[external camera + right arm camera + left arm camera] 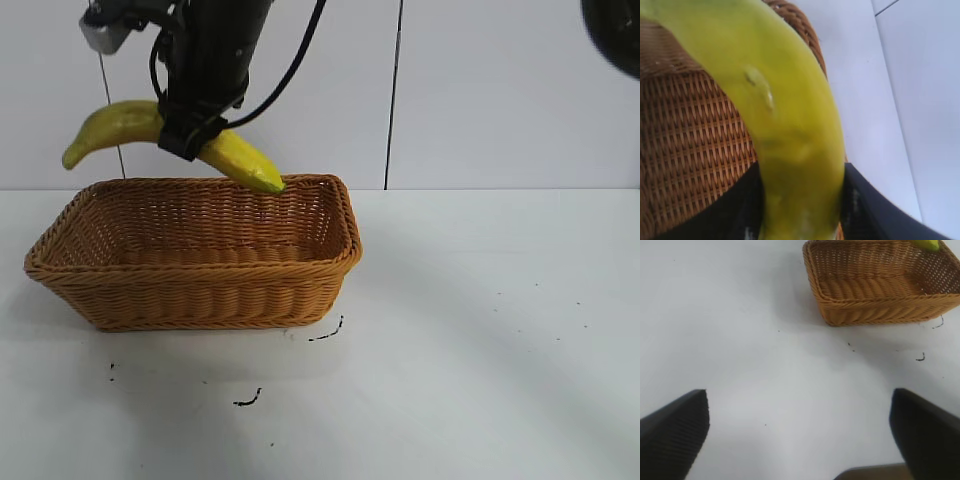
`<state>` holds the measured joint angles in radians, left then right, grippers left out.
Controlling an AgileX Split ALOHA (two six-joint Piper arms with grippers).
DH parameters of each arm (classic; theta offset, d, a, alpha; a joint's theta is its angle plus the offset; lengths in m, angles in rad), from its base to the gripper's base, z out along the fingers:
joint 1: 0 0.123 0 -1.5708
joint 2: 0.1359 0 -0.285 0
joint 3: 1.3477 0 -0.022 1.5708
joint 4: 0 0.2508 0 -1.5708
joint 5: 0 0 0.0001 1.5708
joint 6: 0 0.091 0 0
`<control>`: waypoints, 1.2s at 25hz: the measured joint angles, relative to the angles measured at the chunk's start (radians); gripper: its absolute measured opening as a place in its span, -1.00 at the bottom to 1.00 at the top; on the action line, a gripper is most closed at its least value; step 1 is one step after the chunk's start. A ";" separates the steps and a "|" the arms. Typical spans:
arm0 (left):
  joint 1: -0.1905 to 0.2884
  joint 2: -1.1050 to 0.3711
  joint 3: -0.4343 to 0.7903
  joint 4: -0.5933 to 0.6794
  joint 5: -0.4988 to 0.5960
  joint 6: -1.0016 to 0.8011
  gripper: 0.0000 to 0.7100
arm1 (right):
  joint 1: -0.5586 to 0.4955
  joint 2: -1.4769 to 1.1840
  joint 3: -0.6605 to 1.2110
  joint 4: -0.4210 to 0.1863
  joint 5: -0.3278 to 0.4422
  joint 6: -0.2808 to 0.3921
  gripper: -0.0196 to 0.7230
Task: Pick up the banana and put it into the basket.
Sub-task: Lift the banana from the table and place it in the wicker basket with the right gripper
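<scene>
No writing or brand marks can be read. The banana (235, 155), yellow, smooth and curved with greenish ends, is clamped near its middle between the jaws of the right gripper (192, 135). It is held in the air above the far rim of the tan woven basket (190, 290), one end pointing down at the rim. The left gripper (800, 432) is spread wide above the white table (480, 330), well apart from the basket.

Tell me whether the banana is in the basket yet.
Not yet: the banana hangs above the basket, clamped in the right gripper; nothing lies inside.
</scene>
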<state>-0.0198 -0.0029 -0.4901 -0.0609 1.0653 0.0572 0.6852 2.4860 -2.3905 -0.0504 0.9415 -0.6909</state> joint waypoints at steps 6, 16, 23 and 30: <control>0.000 0.000 0.000 0.000 0.000 0.000 0.96 | -0.021 0.057 0.002 -0.004 -0.008 -0.001 -0.09; 0.000 0.000 0.000 0.000 0.000 0.000 0.96 | -0.050 0.075 0.054 0.057 -0.055 -0.001 -0.09; 0.000 0.000 0.000 0.000 0.000 0.000 0.96 | -0.050 0.075 0.054 0.104 -0.048 -0.005 -0.09; 0.000 0.000 0.000 0.000 0.000 0.000 0.96 | -0.050 0.073 0.054 0.142 -0.050 -0.033 0.63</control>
<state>-0.0198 -0.0029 -0.4901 -0.0609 1.0653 0.0572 0.6355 2.5594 -2.3361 0.0920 0.8910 -0.7241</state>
